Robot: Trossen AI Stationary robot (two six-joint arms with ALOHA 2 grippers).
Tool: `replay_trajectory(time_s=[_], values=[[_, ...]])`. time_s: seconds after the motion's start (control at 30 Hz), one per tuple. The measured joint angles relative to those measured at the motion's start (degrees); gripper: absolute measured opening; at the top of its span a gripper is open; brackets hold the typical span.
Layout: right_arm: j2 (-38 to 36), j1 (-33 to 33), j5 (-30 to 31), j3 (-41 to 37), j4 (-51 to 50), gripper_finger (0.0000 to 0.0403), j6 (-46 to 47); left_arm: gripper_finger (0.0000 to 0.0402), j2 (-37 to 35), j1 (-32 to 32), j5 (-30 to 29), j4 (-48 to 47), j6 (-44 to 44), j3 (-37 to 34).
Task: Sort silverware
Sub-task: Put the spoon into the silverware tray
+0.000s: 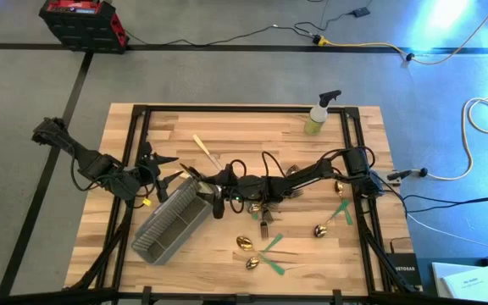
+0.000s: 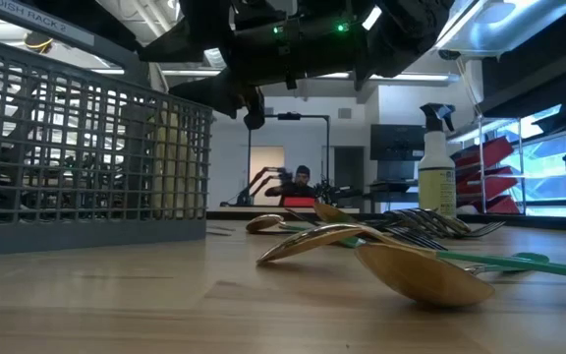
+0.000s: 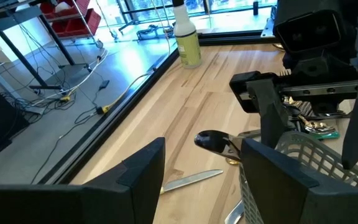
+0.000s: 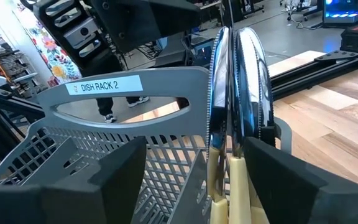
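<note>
- Gold spoon (image 2: 416, 273) lies bowl-down closest to the low camera, with forks and green handles in a loose pile behind it on the table (image 1: 244, 135), unsorted.
- Right hand (image 1: 216, 203) hangs over the grey caddy (image 4: 104, 149), fingers parted around upright cream-handled pieces (image 4: 229, 124), seemingly dropping them in.
- Left hand (image 3: 201, 165) waits beside the caddy, spread wide and empty; a knife (image 3: 191, 180) lies below it.
- Caddy's handle reads "DISH RACK 2".

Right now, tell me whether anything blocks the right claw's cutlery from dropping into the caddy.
Nothing visible does. The right claw sits over the caddy with cream-handled cutlery between its fingers, already standing in the end compartment.
</note>
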Motion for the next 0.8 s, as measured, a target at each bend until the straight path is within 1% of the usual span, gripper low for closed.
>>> replay_trajectory(time_s=[0.27,0.37,0.47,0.7,0.8], values=[[-0.7,0.0,-0.1,0.0,-0.8,0.0253,-1.2,0.0195,0.0,0.0,0.0,0.3,-0.1,-0.4],[-2.3,0.0,-0.1,0.0,-3.0,0.0245,-3.9,0.0195,0.0,0.0,-0.1,0.4,-1.1,-1.3],[-4.3,0.0,-0.1,0.0,-5.9,0.0233,-4.5,0.0195,0.0,0.0,-0.8,0.3,-1.6,-1.6],[-6.6,0.6,-0.3,0.0,-10.9,0.0215,-4.6,0.0195,-0.1,0.0,-3.6,3.8,3.4,-1.7],[-7.4,1.6,-0.2,0.0,-12.0,0.0206,-6.8,0.0195,-0.1,0.0,-4.9,6.1,5.9,-1.7]])
